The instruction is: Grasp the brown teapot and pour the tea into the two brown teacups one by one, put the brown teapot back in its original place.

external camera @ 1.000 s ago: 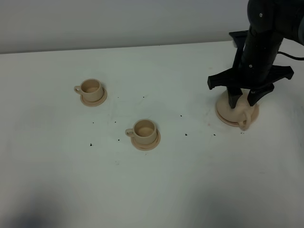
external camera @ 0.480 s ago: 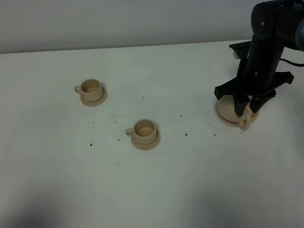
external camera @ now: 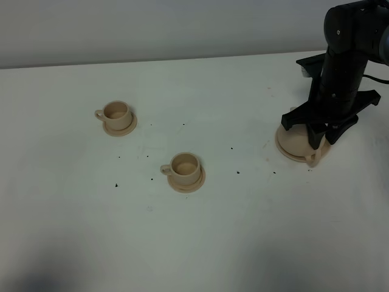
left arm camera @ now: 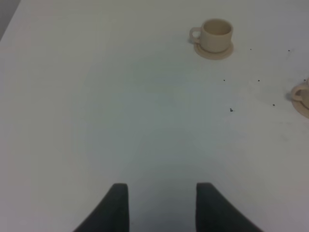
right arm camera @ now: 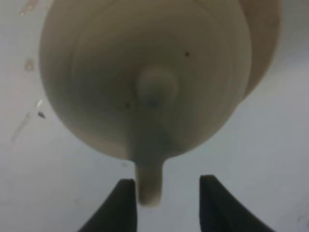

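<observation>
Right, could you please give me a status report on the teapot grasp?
Right tool open, straddling brown teapot handle. Teapot seated on its saucer. Left tool open over the table. Path to teacups clear.

A flat white tabletop (external camera: 200,243) is seen across most of the high view, backed by a plain pale grey wall (external camera: 152,27). Small dark specks (external camera: 116,185), possibly crumbs or marks, are scattered over its middle.

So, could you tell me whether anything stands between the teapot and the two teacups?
Nothing visible does: only tiny dark specks lie on the table between the brown teapot and the nearer teacup, and the farther teacup is equally unobstructed.
</observation>
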Controlling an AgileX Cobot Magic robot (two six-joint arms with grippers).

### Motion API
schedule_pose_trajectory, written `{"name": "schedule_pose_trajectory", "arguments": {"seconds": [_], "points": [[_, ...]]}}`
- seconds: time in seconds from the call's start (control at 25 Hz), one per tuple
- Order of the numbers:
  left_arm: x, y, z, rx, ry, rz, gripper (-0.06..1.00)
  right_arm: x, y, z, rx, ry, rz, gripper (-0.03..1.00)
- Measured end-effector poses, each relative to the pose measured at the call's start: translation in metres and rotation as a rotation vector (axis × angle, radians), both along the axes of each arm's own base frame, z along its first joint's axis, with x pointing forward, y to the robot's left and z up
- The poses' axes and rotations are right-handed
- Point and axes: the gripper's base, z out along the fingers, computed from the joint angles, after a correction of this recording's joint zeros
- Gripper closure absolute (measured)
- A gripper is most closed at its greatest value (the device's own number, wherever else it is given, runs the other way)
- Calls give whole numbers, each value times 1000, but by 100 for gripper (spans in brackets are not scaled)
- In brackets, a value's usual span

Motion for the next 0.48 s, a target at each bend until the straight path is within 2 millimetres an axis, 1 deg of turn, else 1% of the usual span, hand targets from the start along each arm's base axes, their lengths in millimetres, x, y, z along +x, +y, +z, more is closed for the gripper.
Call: {"name": "schedule_pose_trajectory", "arguments": {"seconds": [0.08, 0.32, 0.48], "points": [[0, 0, 0, 0, 0, 0, 57, 0, 0, 0, 1, 0, 9, 63], [0, 0, 0, 0, 0, 0, 57, 0, 0, 0, 7, 3, 31, 56], [0, 0, 0, 0, 0, 0, 57, 0, 0, 0, 7, 3, 37, 55]]}}
